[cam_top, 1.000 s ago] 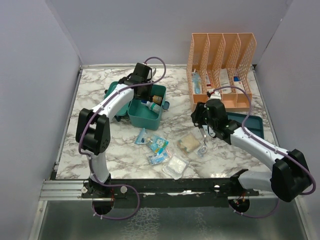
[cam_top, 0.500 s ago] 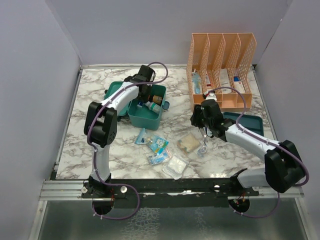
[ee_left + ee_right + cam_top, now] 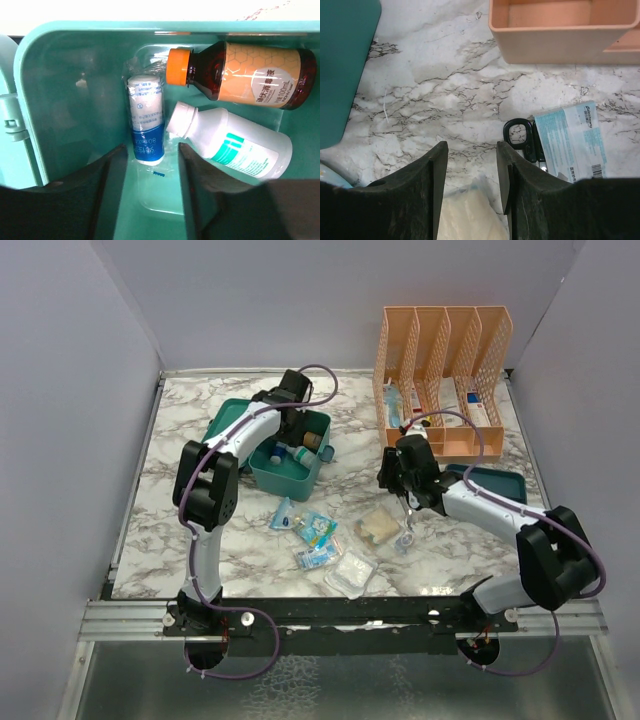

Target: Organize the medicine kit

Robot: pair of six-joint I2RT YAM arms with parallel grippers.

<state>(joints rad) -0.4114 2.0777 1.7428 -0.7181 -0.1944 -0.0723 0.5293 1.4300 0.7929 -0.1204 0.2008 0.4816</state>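
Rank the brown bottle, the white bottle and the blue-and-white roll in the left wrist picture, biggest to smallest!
Tied for biggest: brown bottle and white bottle, they look about alike.
Smallest: blue-and-white roll.

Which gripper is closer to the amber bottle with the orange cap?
Left. The left gripper is over the open medicine kit, close to the amber bottle lying in it; the right gripper hangs over the marble by the scissors, well away.
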